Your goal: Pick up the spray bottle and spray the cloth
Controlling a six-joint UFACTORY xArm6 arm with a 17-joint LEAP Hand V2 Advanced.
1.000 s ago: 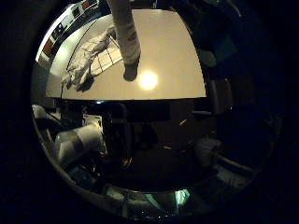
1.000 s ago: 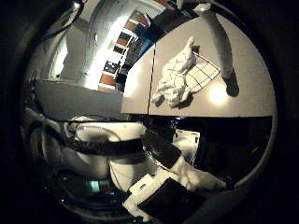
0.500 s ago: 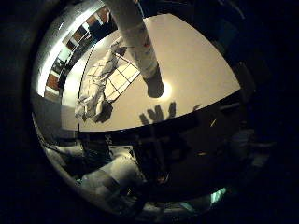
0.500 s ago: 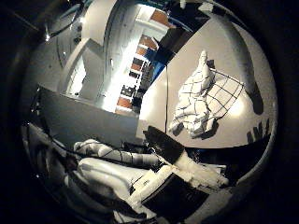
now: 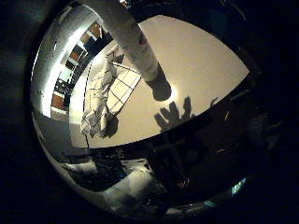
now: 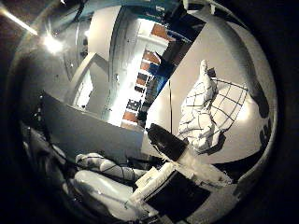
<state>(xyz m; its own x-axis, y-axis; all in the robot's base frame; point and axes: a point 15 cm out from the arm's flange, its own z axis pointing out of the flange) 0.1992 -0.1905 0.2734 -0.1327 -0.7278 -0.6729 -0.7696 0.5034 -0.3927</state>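
A tall white spray bottle (image 5: 139,49) with a dark base stands upright on the pale table (image 5: 201,60). Beside it lies a crumpled white cloth (image 5: 100,100) with a dark check pattern. The cloth (image 6: 205,112) also shows in the thumb side view, with the bottle (image 6: 256,86) to the right of it. My hand (image 6: 187,163) hangs above the table's near edge, apart from both; a white finger with a black tip reaches out straight. Its shadow (image 5: 175,114) on the table near the bottle's base shows spread fingers. The hand holds nothing.
The white arm (image 6: 103,182) runs below the table's edge. Past the table's far side is a room with white walls, a lit passage and shelving (image 6: 140,93). Dark equipment (image 5: 112,163) sits under the near edge.
The views have moved in towards the table: bottle and cloth look larger and nearer. The hand's shadow lies closer to the bottle's base. Bottle and cloth have stayed put.
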